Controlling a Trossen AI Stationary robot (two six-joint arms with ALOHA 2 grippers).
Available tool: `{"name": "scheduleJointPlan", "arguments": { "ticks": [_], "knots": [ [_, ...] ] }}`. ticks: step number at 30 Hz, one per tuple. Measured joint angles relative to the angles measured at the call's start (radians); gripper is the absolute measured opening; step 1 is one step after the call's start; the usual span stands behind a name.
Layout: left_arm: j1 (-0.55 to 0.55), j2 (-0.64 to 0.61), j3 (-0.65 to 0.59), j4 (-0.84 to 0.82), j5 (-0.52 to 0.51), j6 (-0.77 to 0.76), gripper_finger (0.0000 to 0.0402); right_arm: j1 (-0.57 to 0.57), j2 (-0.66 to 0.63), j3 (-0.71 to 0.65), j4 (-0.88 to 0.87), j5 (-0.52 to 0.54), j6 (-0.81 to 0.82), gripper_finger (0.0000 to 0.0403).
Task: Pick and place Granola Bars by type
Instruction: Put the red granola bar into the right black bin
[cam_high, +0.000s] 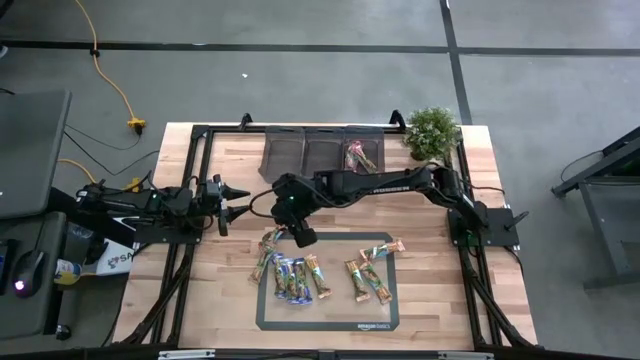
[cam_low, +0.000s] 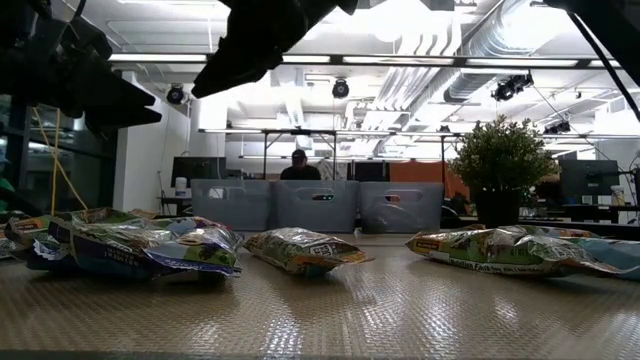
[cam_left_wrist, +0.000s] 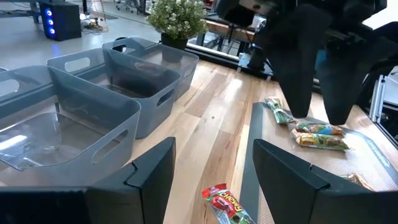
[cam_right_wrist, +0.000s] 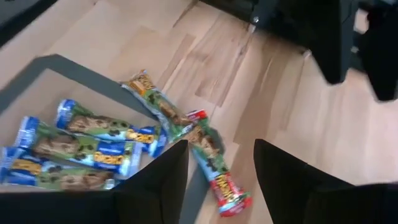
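Observation:
Several granola bars lie flat on a dark-edged mat (cam_high: 262, 318): blue ones (cam_high: 290, 278) at its left, green and tan ones (cam_high: 368, 280) at its right. A red bar (cam_right_wrist: 214, 169) lies across the mat's far left corner, partly on the wood, next to a green bar (cam_right_wrist: 155, 99). My right gripper (cam_right_wrist: 217, 149) hangs open above this red bar, slanting down, one finger on either side and clear of it. Another pink bar (cam_high: 358, 157) lies in the right-hand bin. My left gripper (cam_high: 228, 195) waits open at the table's left, pointing nearly level.
Three dark grey bins (cam_high: 285, 155) stand in a row at the far edge, the left and middle ones with nothing showing inside. A potted plant (cam_high: 432, 130) is at the far right corner. Bare wood lies between mat and bins.

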Motion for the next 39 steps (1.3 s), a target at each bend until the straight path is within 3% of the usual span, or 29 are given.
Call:
{"name": "scheduleJointPlan", "arguments": {
  "ticks": [14,20,29,32,39],
  "knots": [
    [0.000,0.000,0.000,0.000,0.000,0.000,0.0211,0.027,0.118,0.000,0.019,0.010,-0.184,0.0167],
    [0.000,0.000,0.000,0.000,0.000,0.000,0.0211,0.026,0.161,0.000,0.032,0.094,-0.273,0.0167],
    [0.000,0.000,0.000,0.000,0.000,0.000,0.0211,0.017,0.199,-0.002,0.043,0.107,-0.388,0.0167],
    [0.000,0.000,0.000,0.000,0.000,0.000,0.0211,0.006,0.198,-0.013,0.110,0.106,-0.396,0.0167],
    [0.000,0.000,0.000,0.000,0.000,0.000,0.0211,-0.033,0.199,-0.016,0.079,0.068,-0.390,0.0167]
  ]
}}
